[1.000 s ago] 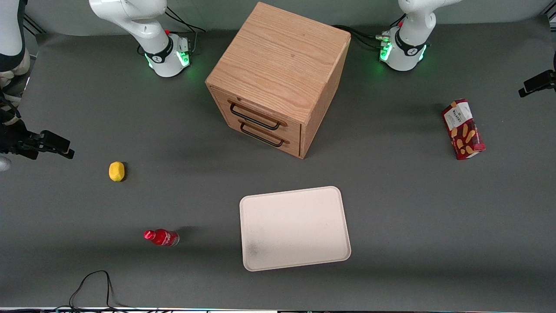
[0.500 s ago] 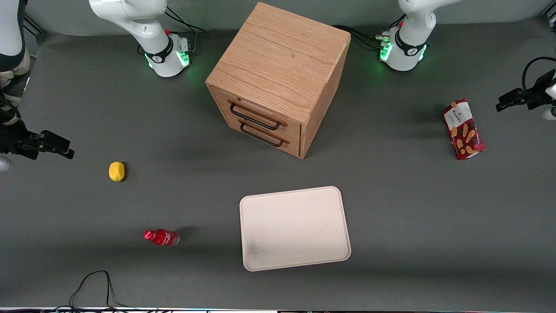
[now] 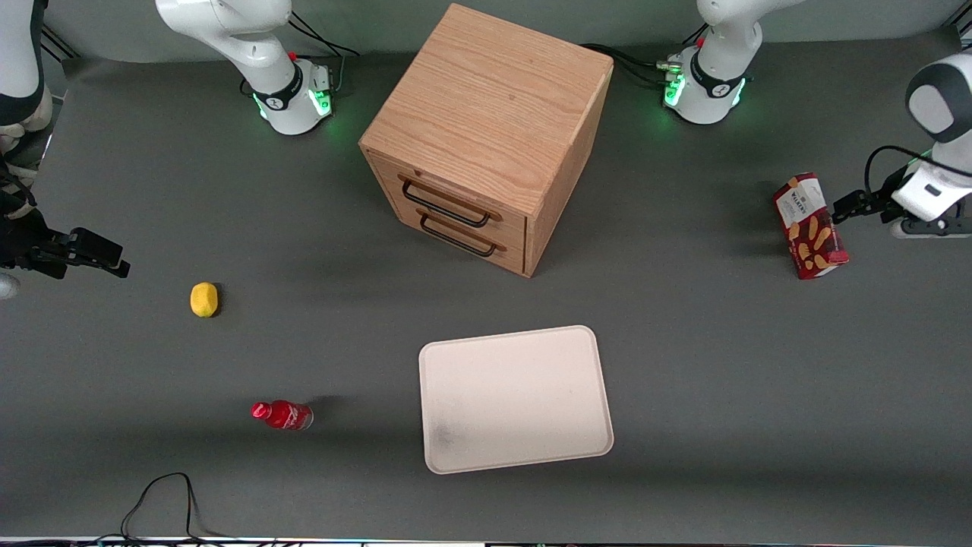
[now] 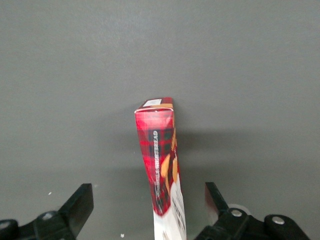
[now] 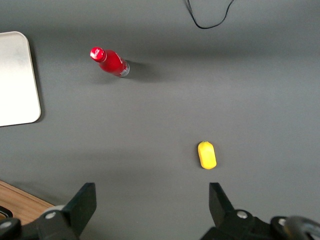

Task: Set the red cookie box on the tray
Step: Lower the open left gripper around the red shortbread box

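The red cookie box (image 3: 810,226) stands on its long edge on the grey table, toward the working arm's end. My left gripper (image 3: 844,207) hovers right beside the box, above the table. In the left wrist view the gripper (image 4: 147,192) is open, its two black fingers spread wide to either side of the box (image 4: 159,150), not touching it. The off-white tray (image 3: 516,399) lies flat nearer the front camera, in front of the wooden cabinet, with nothing on it.
A wooden two-drawer cabinet (image 3: 486,137) stands mid-table. A yellow lemon (image 3: 203,299) and a small red bottle (image 3: 282,415) lie toward the parked arm's end. A black cable (image 3: 163,501) loops near the front edge.
The left arm has moved down, bringing its gripper close beside the red cookie box. The box and tray have not moved.
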Controlling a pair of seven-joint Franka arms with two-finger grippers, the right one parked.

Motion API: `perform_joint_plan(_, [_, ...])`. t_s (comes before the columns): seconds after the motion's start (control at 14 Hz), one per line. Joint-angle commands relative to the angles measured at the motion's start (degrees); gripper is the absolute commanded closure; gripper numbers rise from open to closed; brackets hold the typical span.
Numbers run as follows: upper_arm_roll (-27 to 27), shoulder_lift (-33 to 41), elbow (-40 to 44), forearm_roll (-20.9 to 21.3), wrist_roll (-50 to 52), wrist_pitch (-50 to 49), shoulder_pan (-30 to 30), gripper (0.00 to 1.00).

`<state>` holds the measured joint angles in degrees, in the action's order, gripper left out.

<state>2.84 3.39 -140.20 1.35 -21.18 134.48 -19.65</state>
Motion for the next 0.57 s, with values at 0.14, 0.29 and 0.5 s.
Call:
perform_joint_plan(0.14, [-0.38,-5.75,-2.36,0.14,-0.88,7.90,-0.48,0.02])
perform_joint_plan(0.29, [-0.38,-7.07,-2.36,0.14,-0.97,8.78,-0.39,0.02])
perform_joint_plan(0.5, [-0.38,-8.75,-2.62,0.14,-0.88,10.27,-0.48,0.03])
